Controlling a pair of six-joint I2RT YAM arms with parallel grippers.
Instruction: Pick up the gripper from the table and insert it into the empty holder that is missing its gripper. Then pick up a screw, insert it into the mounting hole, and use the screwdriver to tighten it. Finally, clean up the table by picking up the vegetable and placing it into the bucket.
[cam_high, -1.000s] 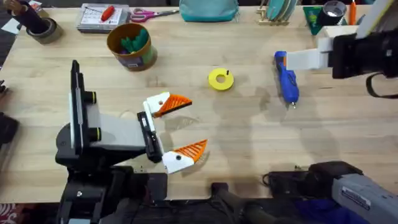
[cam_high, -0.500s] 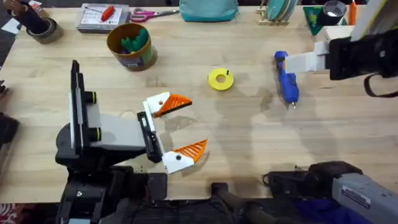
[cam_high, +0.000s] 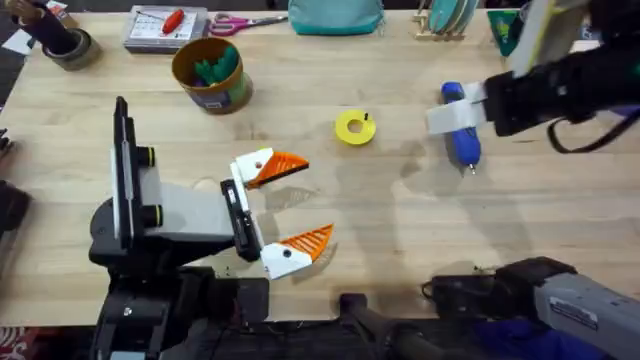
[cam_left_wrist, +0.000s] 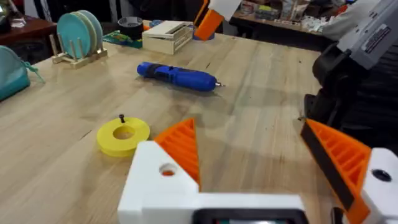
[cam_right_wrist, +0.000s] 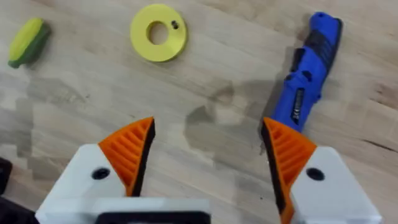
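— Looking from above: which hand is nearer the screwdriver (cam_high: 461, 128)?
— The right hand (cam_high: 450, 117), upper right, over it; it lies top to bottom.
— Right wrist?
— Right hand (cam_right_wrist: 208, 155) wide open, empty; screwdriver (cam_right_wrist: 310, 70) upper right.
— Left wrist?
— Left hand (cam_left_wrist: 264, 165) open, empty, far.

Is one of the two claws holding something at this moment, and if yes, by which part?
Nothing is held. The left claw and the right claw are both open and empty; the blue screwdriver lies on the table.

Left arm: low, claw (cam_high: 285, 205) spread wide, empty. Right arm: extended from the right side, claw (cam_right_wrist: 208, 155) spread wide, empty.
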